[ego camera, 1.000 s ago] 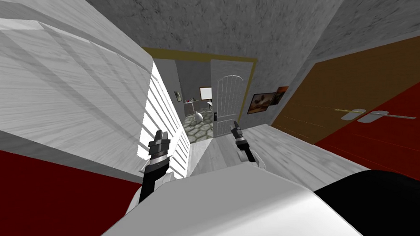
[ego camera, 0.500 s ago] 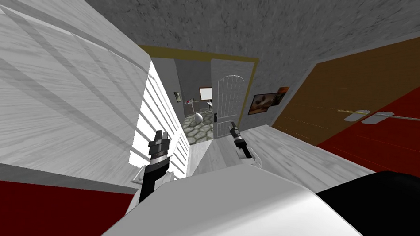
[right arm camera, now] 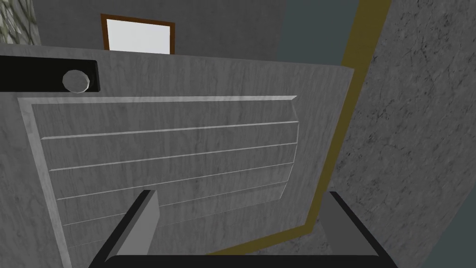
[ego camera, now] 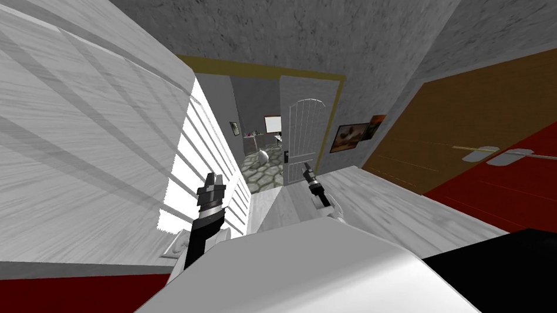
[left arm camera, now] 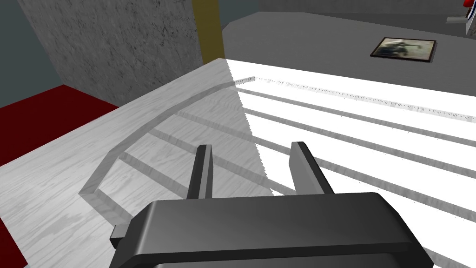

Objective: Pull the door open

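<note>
A yellow-framed doorway holds a double door. Its left leaf (ego camera: 94, 142), white with raised slats, stands swung out toward me along my left side. The right leaf (ego camera: 303, 133) stands at the frame, with a dark handle plate (ego camera: 285, 156) on its inner edge. My left gripper (ego camera: 212, 179) is open, close over the left leaf's slatted face (left arm camera: 325, 121), and its fingers (left arm camera: 203, 167) hold nothing. My right gripper (ego camera: 307, 167) is open and reaches toward the right leaf (right arm camera: 176, 139). It sits short of the panel, away from the black plate with its round knob (right arm camera: 74, 80).
Two pictures (ego camera: 353, 135) hang on the grey wall right of the frame. A brown door and a red door with lever handles (ego camera: 477, 152) line my right side. Through the gap show a stone-patterned floor (ego camera: 260, 171), a white round object (ego camera: 263, 155) and a table.
I have moved slightly, so the left leaf looms larger on my left and the right-hand doors slide outward. My right gripper has reached farther toward the right leaf. The left gripper holds its place.
</note>
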